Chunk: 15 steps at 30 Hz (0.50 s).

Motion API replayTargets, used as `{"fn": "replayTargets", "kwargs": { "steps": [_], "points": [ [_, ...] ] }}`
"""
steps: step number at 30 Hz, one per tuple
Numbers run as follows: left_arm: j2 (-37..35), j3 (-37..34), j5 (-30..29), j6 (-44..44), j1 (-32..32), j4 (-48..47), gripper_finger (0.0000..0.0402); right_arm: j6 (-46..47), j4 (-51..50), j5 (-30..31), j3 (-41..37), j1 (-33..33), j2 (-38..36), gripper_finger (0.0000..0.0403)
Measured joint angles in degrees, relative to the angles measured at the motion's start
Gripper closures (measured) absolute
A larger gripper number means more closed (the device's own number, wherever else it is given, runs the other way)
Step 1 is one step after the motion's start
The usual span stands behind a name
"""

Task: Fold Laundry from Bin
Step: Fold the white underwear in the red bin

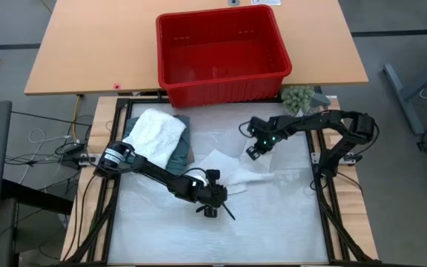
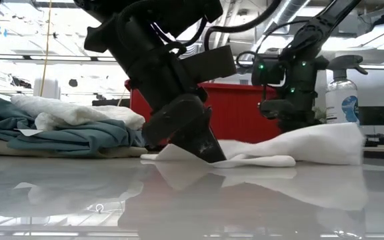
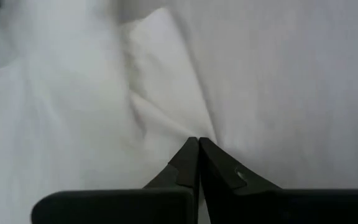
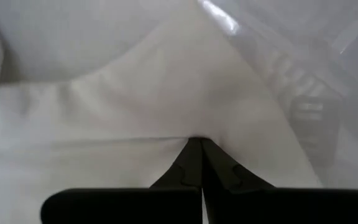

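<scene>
A white cloth (image 1: 232,169) of the laundry lies rumpled in the middle of the white work table. My left gripper (image 1: 224,191) is shut on its near side, and my right gripper (image 1: 253,153) is shut on its far side. In the low view the left gripper (image 2: 209,155) stands in front and the right arm (image 2: 292,100) behind the cloth (image 2: 312,147). The red bin (image 1: 224,87) stands on the wooden table beyond. A white towel (image 1: 156,127) rests on a folded teal garment (image 1: 178,148) at the far left. My left gripper pinches the white cloth at its near edge (image 3: 188,127) between the two fingertips, with creases running out from them. The fingers slant down from the table's left. The cloth there stays low on the table (image 2: 172,153). My right gripper pinches the white cloth at a crease or edge (image 4: 194,132) on its far side; whether one layer or several, I cannot tell. The fingers point steeply down. Toward the table's right the cloth stands up in a raised fold (image 2: 342,137).
A spray bottle (image 2: 342,93) and a crumpled green thing (image 1: 299,98) stand at the far right, beside the bin. The folded stack (image 2: 65,127) takes the far left corner. The near half of the table (image 1: 221,237) is bare white surface.
</scene>
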Motion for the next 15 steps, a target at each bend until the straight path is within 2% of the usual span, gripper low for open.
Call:
{"fn": "replayTargets", "kwargs": {
  "steps": [8,11,15],
  "points": [
    [-2.13,-0.04,8.63,15.35,-0.09,-3.38,0.0401,-0.02,5.29,0.44,-0.15,-6.25,0.11,0.0381],
    [-4.33,-0.39,6.89,16.6,-0.03,-3.65,0.0401,0.1,7.84,0.44,-0.15,-7.33,0.15,0.0381],
    [-9.17,-0.42,2.99,13.01,1.12,0.87,0.0402,0.11,8.67,0.8,-0.15,-7.34,0.15,0.0381]
  ]
}}
